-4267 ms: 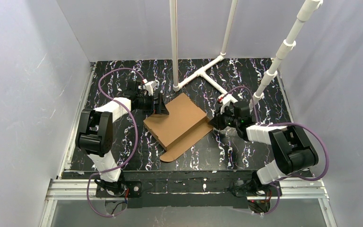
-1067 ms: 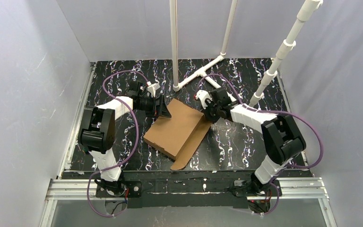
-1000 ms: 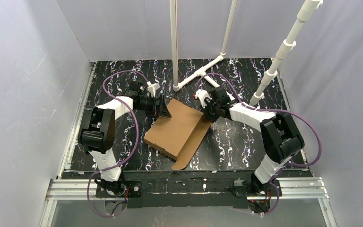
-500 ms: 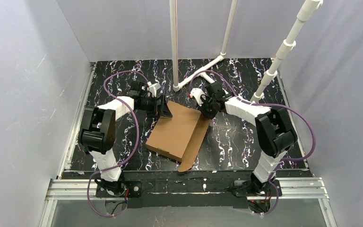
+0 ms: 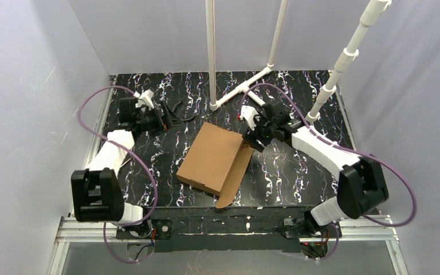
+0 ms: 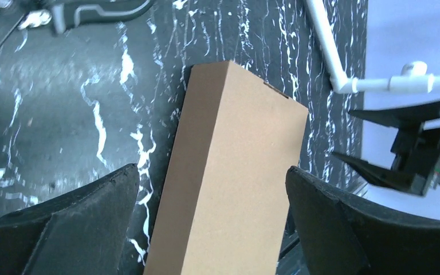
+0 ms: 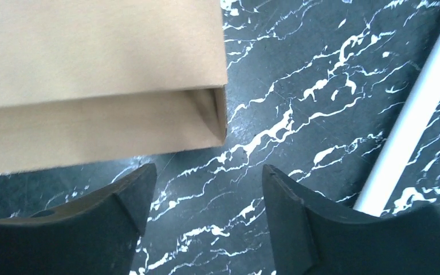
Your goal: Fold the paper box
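Observation:
The paper box (image 5: 211, 157) stands with its sides up on the black marbled table, plain brown, with one long flap (image 5: 236, 172) spread along its right side. My left gripper (image 5: 172, 114) hangs open up and left of the box's far corner, well apart from it. In the left wrist view the box (image 6: 235, 172) shows beyond the wide jaws of the left gripper (image 6: 209, 168), which hold nothing. My right gripper (image 5: 253, 137) is open just off the box's far right corner. The right wrist view shows that corner (image 7: 215, 109) ahead of the empty right gripper (image 7: 207, 167).
A white pipe frame (image 5: 246, 87) lies on the table behind the box, with uprights (image 5: 211, 51) rising from it. A slanted white pipe (image 5: 333, 80) stands at the back right and passes close to the right gripper (image 7: 412, 114). Grey walls enclose the table.
My left gripper has moved away from the box's far left corner and pulled back to the left. My right gripper has opened from shut and backed slightly off the box.

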`<state>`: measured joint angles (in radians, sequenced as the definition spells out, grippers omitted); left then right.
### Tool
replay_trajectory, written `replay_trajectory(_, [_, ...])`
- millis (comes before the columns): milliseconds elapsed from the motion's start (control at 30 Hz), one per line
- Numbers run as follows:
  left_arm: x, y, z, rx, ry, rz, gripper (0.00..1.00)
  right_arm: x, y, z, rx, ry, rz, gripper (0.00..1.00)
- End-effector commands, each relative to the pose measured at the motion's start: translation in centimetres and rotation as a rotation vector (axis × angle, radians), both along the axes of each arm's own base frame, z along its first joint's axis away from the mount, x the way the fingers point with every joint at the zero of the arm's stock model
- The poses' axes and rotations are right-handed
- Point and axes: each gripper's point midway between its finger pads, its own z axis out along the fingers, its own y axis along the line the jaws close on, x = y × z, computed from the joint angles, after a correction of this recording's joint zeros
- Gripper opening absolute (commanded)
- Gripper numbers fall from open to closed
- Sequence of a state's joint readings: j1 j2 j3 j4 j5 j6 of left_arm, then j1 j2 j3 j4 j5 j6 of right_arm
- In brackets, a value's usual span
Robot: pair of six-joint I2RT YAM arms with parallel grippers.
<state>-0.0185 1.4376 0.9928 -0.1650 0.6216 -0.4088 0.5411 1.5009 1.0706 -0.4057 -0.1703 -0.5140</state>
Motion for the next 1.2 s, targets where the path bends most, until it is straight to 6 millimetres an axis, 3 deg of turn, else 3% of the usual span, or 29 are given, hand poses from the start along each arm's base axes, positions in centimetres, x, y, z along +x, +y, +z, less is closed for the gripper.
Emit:
replay_trajectory(0, [-3.9, 0.0, 0.2, -0.155, 0.100, 0.053, 0.98, -4.3, -0.3, 2.0, 0.043, -0.025, 0.234, 0.79])
replay_trajectory(100, [-7.6, -1.4, 0.5, -0.151, 0.097, 0.015, 0.94, -10.0, 0.5, 2.1, 0.127, 0.024, 0.526, 0.81])
replay_trajectory(200, [-11.2, -2.3, -0.6, -0.026, 0.102, 0.005, 0.80, -15.3, 1.0, 1.8, 0.239, 0.072, 0.802, 0.87])
replay_trajectory(300, [-13.9, -0.7, -2.8, 0.179, 0.156, 0.077, 0.71, -16.4, 1.5, 0.8, 0.249, 0.100, 0.872, 0.88])
replay_trajectory(433, [-16.4, 1.8, -4.3, 0.238, 0.198, 0.211, 0.54, -14.0, 2.5, -0.4, 0.207, 0.097, 0.725, 0.71])
replay_trajectory(567, [-16.1, 4.3, -4.9, 0.290, 0.146, 0.362, 0.52, -7.2, 4.2, -0.6, 0.213, 0.021, 0.366, 0.15])
replay_trajectory(633, [-15.3, 5.2, -5.0, 0.320, 0.157, 0.423, 0.50, -5.0, 4.7, -0.9, 0.199, 0.034, 0.265, 0.01])
replay_trajectory(767, [-13.2, 5.1, -6.3, 0.333, 0.219, 0.477, 0.43, -2.0, 5.2, -2.5, 0.157, 0.062, 0.146, 0.01])
replay_trajectory(933, [-12.7, 5.7, -10.3, 0.379, 0.339, 0.550, 0.36, -1.0, 5.6, -3.3, 0.156, 0.048, 0.098, 0.01])
replay_trajectory(1067, [-12.4, 3.3, -11.9, 0.290, 0.386, 0.480, 0.29, -0.2, 6.7, -3.5, 0.178, 0.079, 0.076, 0.02])
replay_trajectory(1167, [-12.2, 0.2, -11.6, 0.168, 0.389, 0.353, 0.25, 0.7, 7.9, -3.6, 0.194, 0.100, 0.064, 0.03])
